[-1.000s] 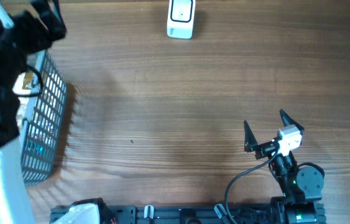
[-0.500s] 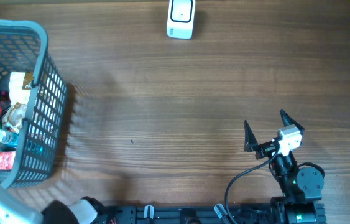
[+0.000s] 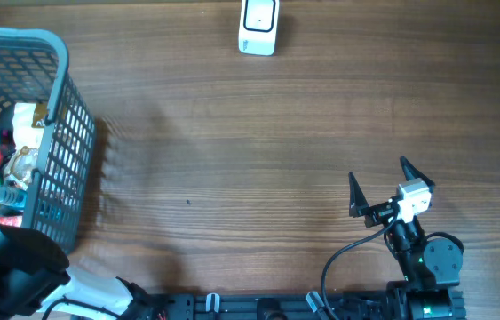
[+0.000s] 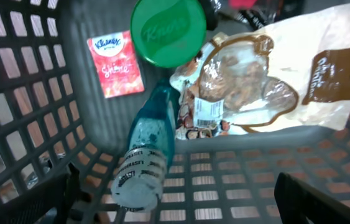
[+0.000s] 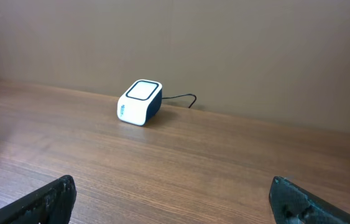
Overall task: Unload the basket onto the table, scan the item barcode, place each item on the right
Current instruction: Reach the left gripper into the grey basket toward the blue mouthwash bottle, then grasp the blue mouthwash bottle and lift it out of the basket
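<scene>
Several items [image 4: 153, 134] fill the basket [image 3: 19, 36]; left gripper [image 4: 175, 186] and right gripper [image 3: 378, 173] gape empty.

A: What is cut off in the overhead view?
B: The basket [image 3: 61, 133] is cropped by the left edge, the scanner [image 3: 257, 31] by the top.
A: And from the left wrist?
B: The bottle [image 4: 154, 140] label is blurred; the snack bag [image 4: 286, 68] is cropped at right.
</scene>
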{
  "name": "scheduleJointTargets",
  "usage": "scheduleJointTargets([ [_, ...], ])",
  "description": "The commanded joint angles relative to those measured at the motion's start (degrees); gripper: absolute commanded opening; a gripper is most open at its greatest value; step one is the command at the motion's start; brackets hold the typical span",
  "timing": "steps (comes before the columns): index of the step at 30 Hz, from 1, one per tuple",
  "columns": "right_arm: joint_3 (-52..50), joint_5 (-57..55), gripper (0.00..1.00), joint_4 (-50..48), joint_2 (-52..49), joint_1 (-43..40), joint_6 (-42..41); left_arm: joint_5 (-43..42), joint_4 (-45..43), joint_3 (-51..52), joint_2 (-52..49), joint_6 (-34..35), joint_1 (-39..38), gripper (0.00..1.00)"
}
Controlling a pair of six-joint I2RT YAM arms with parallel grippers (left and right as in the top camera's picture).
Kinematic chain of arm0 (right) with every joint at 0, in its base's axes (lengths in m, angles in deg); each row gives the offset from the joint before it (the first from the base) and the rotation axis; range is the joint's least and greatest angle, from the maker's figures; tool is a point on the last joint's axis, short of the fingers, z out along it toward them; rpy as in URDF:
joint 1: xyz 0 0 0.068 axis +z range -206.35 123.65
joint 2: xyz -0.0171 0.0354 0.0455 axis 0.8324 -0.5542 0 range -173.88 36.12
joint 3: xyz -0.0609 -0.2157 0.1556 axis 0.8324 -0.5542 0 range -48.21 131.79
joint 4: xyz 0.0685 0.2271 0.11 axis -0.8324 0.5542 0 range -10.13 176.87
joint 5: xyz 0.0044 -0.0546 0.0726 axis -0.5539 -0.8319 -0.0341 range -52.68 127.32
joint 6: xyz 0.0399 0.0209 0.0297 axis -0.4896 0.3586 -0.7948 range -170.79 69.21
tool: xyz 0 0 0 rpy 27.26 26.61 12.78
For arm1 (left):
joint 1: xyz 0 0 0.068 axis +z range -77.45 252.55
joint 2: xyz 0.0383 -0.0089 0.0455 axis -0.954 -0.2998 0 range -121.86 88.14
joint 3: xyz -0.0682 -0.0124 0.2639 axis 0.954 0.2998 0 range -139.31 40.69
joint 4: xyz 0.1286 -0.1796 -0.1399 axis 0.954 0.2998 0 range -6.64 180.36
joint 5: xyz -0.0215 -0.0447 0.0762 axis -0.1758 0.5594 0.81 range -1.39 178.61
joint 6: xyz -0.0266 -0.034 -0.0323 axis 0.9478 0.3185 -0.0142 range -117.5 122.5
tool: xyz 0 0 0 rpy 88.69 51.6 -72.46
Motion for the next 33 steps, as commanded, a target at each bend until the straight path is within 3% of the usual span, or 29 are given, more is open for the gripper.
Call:
scheduleJointTargets([
  [1,-0.07,-0.55,1.00,-0.11,0.42,0.33,-0.61,3.85,0.50,2.56,1.27,0.68,0.17,1.00],
  [5,-0.07,-0.55,1.00,-0.11,0.42,0.33,-0.61,4.17,0.44,6.95,1.75,0.79,0.15,1.00],
  [16,-0.07,-0.57,1.00,-0.11,0.42,0.33,-0.59,4.76,-13.29,22.67,1.75,0.79,0.15,0.99],
  [17,-0.07,-0.55,1.00,-0.11,0.42,0.33,-0.61,4.57,-13.55,22.88,1.75,0.76,0.15,0.91],
  [18,-0.07,-0.57,1.00,-0.11,0.42,0.33,-0.59,4.55,-13.77,22.88,1.75,0.79,0.15,0.67],
  [19,-0.07,-0.57,1.00,-0.11,0.42,0.33,-0.59,4.55,-13.94,22.88,1.75,0.79,0.15,0.63],
  [23,-0.07,-0.55,1.00,-0.11,0.42,0.33,-0.61,4.33,-14.21,22.86,1.75,0.79,0.15,0.56],
  [27,-0.07,-0.55,1.00,-0.11,0.42,0.33,-0.59,3.23,-14.45,22.86,1.75,0.76,0.15,0.36],
  [33,-0.07,-0.57,1.00,-0.13,0.42,0.33,-0.61,-0.20,-13.31,18.84,1.75,0.68,0.15,0.29],
])
